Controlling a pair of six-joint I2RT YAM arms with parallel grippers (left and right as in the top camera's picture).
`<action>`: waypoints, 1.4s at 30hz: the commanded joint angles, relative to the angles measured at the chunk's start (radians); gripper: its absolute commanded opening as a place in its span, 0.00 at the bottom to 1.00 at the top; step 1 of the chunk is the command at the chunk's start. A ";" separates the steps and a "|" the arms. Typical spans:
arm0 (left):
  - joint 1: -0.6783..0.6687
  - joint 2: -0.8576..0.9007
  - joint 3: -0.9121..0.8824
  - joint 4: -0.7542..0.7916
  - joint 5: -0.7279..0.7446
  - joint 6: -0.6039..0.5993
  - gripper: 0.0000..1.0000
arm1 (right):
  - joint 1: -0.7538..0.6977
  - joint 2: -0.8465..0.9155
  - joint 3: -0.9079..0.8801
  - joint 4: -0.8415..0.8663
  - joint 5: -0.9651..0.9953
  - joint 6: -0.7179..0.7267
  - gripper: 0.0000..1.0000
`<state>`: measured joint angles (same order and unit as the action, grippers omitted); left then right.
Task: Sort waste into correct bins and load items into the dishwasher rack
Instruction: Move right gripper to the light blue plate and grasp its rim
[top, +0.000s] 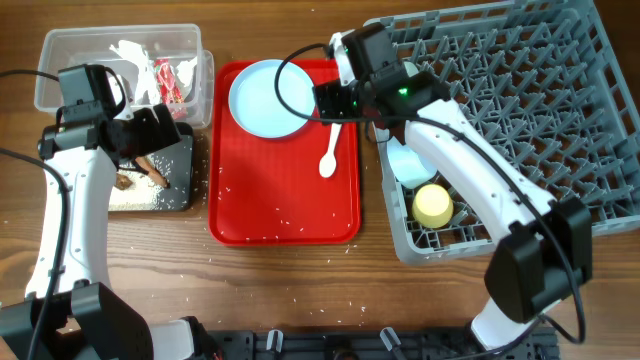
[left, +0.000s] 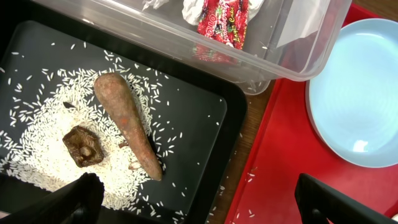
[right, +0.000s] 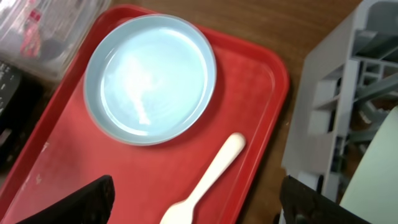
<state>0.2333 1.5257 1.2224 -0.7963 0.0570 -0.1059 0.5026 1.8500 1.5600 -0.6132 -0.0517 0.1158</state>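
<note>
The clear tub (top: 60, 90) holds the red-and-white wrapper (left: 224, 22) and white paper scraps. The black tray (left: 205, 118) holds rice crumbs (left: 37, 155), the brown stick (left: 127, 124) and the brown lump (left: 82, 146). My left gripper (left: 205, 205) is open and empty over the black tray's right edge; it also shows in the overhead view (top: 155, 130). The pale plate (right: 149, 78) and white spoon (right: 211, 171) lie on the red tray (right: 68, 162). My right gripper (right: 199, 202) is open and empty above the spoon. The grey rack (top: 520, 110) holds the yellow cup (top: 433, 205) and a pale bowl (top: 408, 165).
Loose rice grains are scattered on the red tray (top: 285, 215) and on the wooden table beside the black tray. The rack's left wall (right: 323, 106) stands close to the red tray's right rim. The tub's side (left: 186, 43) borders the black tray.
</note>
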 joint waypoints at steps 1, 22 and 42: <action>0.003 -0.017 0.014 0.002 0.005 0.013 1.00 | 0.012 0.101 0.009 0.012 0.058 -0.040 0.86; 0.003 -0.017 0.014 0.002 0.005 0.013 1.00 | 0.010 0.304 0.009 0.089 0.421 -0.199 0.78; 0.004 -0.017 0.014 0.002 0.005 0.013 1.00 | -0.049 0.142 0.132 0.074 -0.042 -0.052 0.87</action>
<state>0.2333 1.5257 1.2224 -0.7963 0.0570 -0.1059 0.4610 2.0945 1.6329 -0.5655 0.1421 -0.0406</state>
